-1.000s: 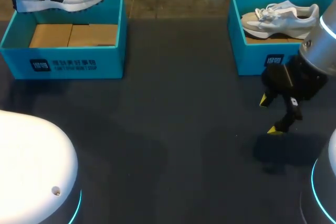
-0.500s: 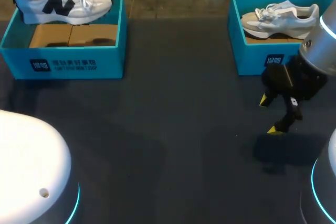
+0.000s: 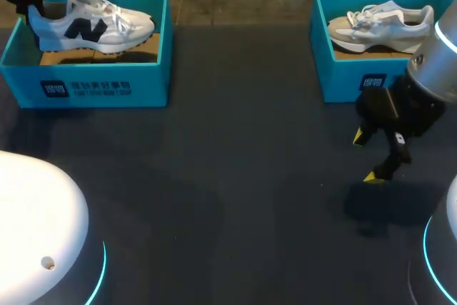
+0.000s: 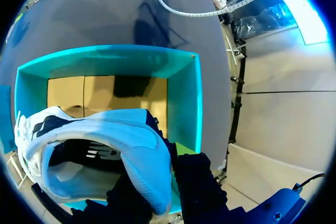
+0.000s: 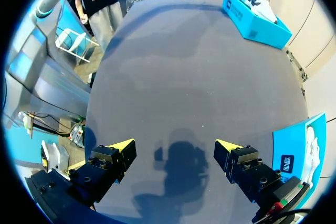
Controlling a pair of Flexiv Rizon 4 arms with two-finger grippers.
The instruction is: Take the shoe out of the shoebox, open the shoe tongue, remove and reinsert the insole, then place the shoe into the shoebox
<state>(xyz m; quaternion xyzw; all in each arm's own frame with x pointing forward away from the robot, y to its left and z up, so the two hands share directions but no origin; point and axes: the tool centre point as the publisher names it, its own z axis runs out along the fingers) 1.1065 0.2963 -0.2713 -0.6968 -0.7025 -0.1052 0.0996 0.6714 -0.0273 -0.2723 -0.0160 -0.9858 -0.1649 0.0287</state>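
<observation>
Holding the white shoe [image 3: 100, 25] by its heel, our left gripper [image 4: 161, 190] pinches it low inside the far-left shoebox [image 3: 100, 87]. We judge placement nearly done, only release left. Right gripper [image 3: 366, 156] hangs spread, near right, empty.

The dark grey table [image 3: 235, 176] carries two open teal boxes. The first shoebox [image 3: 153, 83] stands at ten o'clock and the second shoebox [image 3: 341, 78] at two o'clock, well apart.
</observation>
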